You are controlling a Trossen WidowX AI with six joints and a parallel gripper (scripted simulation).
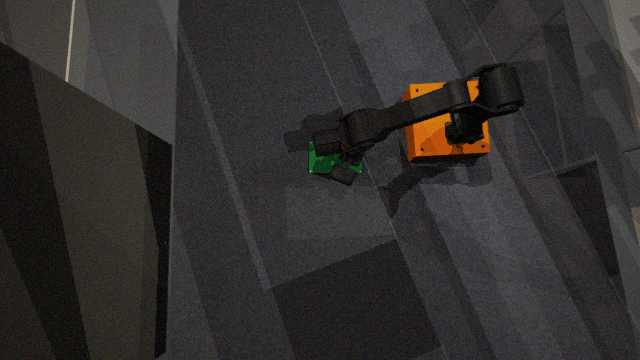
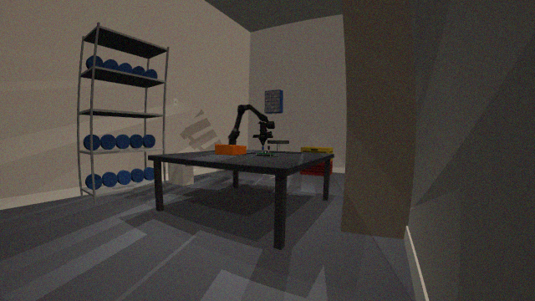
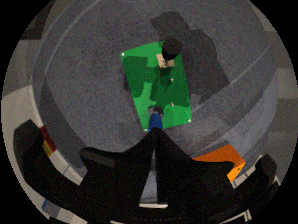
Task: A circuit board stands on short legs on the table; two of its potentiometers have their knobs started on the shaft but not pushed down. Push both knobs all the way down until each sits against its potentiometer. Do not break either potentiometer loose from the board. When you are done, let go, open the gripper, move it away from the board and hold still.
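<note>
The green circuit board (image 1: pixel 314 164) (image 2: pixel 265 155) (image 3: pixel 141 95) stands on the table. A black knob (image 3: pixel 171 48) is over the tan potentiometer (image 3: pixel 165 61) at the board's far end in the wrist view. A blue knob (image 3: pixel 156 121) is at the near end, right beyond the fingertips. My gripper (image 3: pixel 156 130) (image 2: pixel 262 144) is shut and empty and points down above the blue knob. Whether the tips touch the blue knob cannot be told. How far each knob sits from its potentiometer is too small to tell. In the top view the arm hides much of the board.
The orange box (image 1: pixel 425 142) (image 2: pixel 230 150) (image 3: pixel 220 156) stands under the arm's base. The dark table (image 2: pixel 196 161) has its edge well beyond the board. Small parts sit on the board between the knobs. A shelf rack with blue rolls stands by the wall.
</note>
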